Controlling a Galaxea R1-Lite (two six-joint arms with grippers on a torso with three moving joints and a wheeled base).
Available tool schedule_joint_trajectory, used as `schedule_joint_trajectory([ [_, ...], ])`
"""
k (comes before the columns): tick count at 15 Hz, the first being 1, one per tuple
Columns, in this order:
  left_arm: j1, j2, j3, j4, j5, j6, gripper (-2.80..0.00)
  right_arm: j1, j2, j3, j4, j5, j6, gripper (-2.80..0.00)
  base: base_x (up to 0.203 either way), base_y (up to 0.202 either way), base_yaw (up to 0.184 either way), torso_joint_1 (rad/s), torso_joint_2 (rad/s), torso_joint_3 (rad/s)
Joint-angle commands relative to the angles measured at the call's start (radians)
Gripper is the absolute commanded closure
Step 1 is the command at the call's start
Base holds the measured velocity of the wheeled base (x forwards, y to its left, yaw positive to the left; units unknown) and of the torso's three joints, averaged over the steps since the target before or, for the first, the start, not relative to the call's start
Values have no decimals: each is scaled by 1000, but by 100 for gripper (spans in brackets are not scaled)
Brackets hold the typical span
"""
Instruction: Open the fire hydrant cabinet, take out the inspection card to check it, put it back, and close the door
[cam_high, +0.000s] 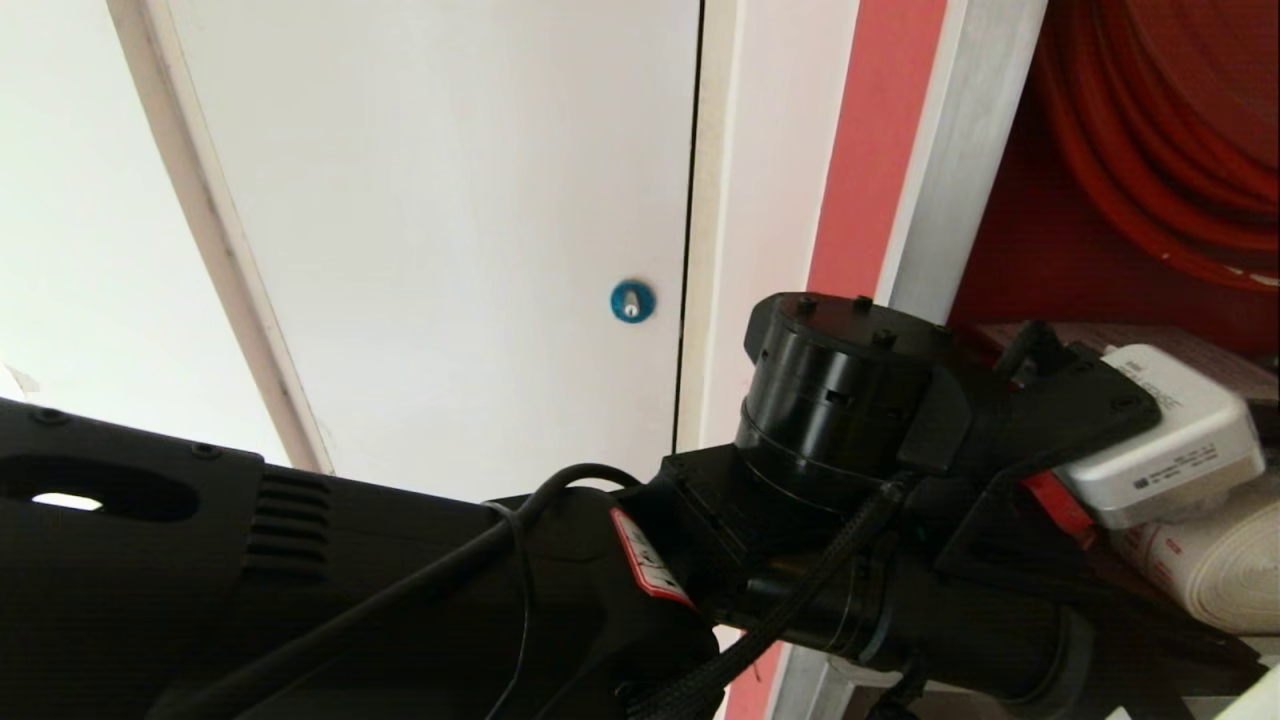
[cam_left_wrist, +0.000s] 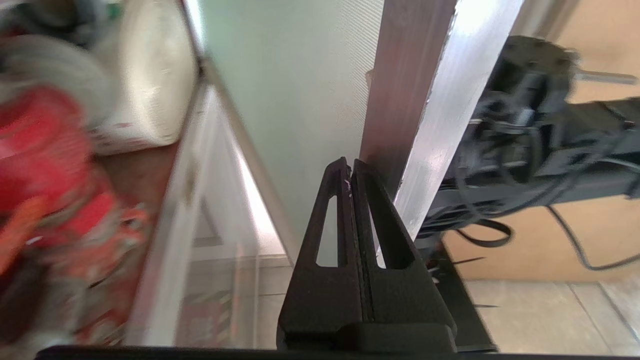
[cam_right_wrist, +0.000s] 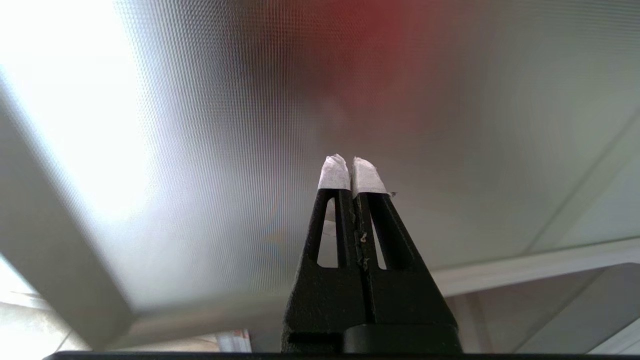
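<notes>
At the far left of the head view, a plain white panel door (cam_high: 440, 230) with a round blue lock (cam_high: 632, 301) is filling most of the wall; it is not part of the job and nothing is touching it. Beside it, a white strip and a red strip (cam_high: 870, 150) are running up to the silver frame (cam_high: 960, 150) of the fire hydrant cabinet (cam_high: 1050, 260). The cabinet is standing open: its red lining, the red hose coil (cam_high: 1170, 140) and a rolled white hose (cam_high: 1230, 570) are showing, so I judge that the opening step is done or nearly done.

The left arm (cam_high: 860, 420) is reaching across the picture toward this opening. In the left wrist view, the left gripper (cam_left_wrist: 351, 167) is having its fingers pressed together with nothing between them, and its tip is lying just beside the silver door edge (cam_left_wrist: 430, 100). I think it is held closed like this to work as a narrow pusher against the door, not as a grasper. The inspection card I cannot find in any view.

The right gripper (cam_right_wrist: 352, 162) is also pressed together and empty, its white-taped fingertips (cam_right_wrist: 334, 172) pointing at a frosted panel (cam_right_wrist: 250, 125). Probably this arm is only parked while the left one is working alone.
</notes>
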Motion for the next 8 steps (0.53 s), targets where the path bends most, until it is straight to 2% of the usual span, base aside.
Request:
schedule_joint_trajectory([
  [1,-16,-2,4,-3,-3,0,0,0,0,0,0,0,0,0,0,0,0,0,0,0],
  [8,-62,-13,27,-3,-3,0,0,0,0,0,0,1,-1,0,0,0,0,0,0,0],
])
